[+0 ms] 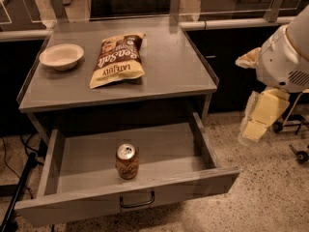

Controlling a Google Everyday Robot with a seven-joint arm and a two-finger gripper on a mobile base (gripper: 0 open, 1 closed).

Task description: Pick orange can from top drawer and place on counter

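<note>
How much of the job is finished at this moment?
Done: the top drawer is pulled open. In hand: the gripper hangs to the right of the drawer, apart from the orange can. Left: grasp the can, which stands upright in the drawer, lift it and set it on the counter.

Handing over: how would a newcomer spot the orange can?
The counter has its top drawer pulled open below. The orange can stands upright near its front, behind the handle; the gripper hangs far right. It alone is cylindrical, silver-topped, unlike the chip bag and bowl.
</note>
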